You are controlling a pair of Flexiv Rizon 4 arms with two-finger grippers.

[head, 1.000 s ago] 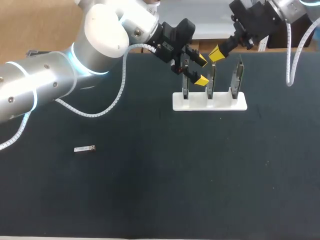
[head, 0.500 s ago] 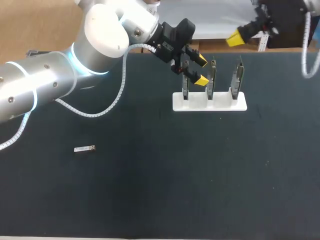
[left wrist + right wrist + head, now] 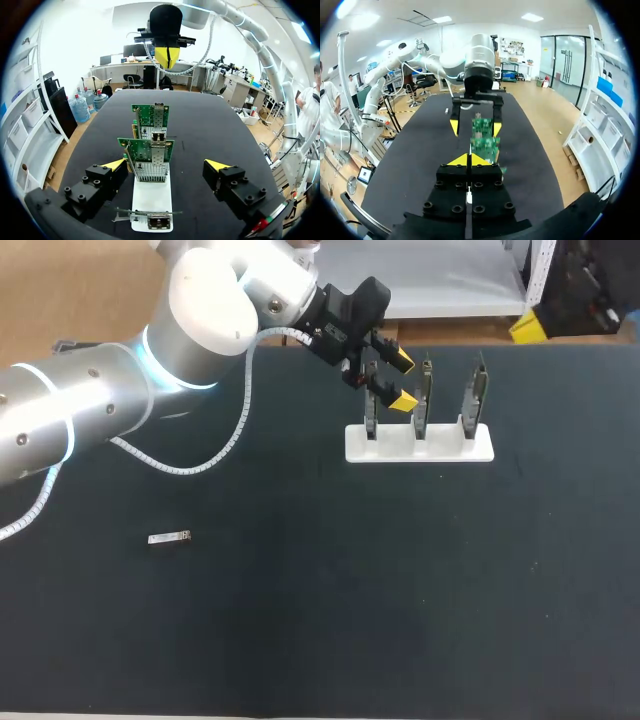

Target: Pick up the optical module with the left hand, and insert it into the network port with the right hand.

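Both steps remain: the optical module lies on the worktop, left claw spread by the network cards, right claw pressed together.

Matte black tabletop. Small silver-grey optical module at 9 o'clock. White stand at 1 o'clock carries green circuit boards with silver network ports. Silver-white left arm with a glowing pale-blue ring and white coiled cable. Left tool and right tool: black with yellow tips.
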